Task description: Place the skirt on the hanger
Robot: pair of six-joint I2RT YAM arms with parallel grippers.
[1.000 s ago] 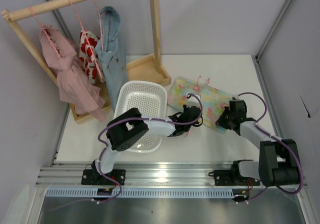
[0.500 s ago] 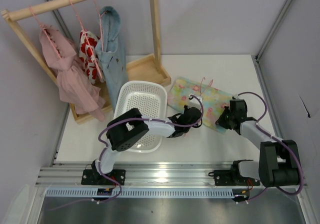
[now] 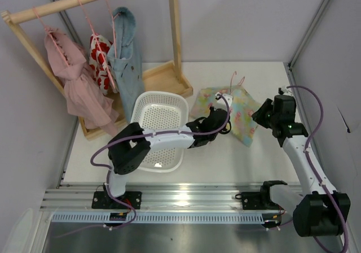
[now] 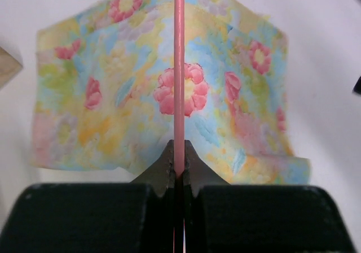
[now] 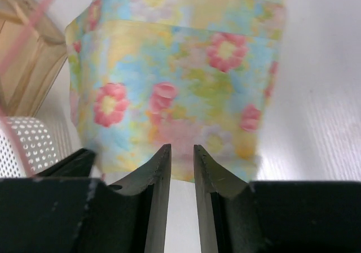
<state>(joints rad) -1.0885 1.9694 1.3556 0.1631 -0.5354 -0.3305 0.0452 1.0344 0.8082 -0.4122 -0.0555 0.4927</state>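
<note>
Looking down from above, you find the skirt partly lifted off the surface, right of the white basket, with its long axis running left to right. Your left gripper sits at the skirt's near-left edge, jaws clamped on the hanger. The pink wire runs straight away from them across the flowered cloth, and the overhead view shows the hook past the skirt's far edge. Your right gripper hovers just off the skirt's right end, jaws a narrow gap apart with nothing between them, and the cloth's nearest hem lies directly ahead of them. I judge the right arm better placed to take that edge. The left wrist view shows the wire crossing over the cloth, not inside it, which the overhead view is too small to settle. The right wrist view alone shows its jaws empty.
</note>
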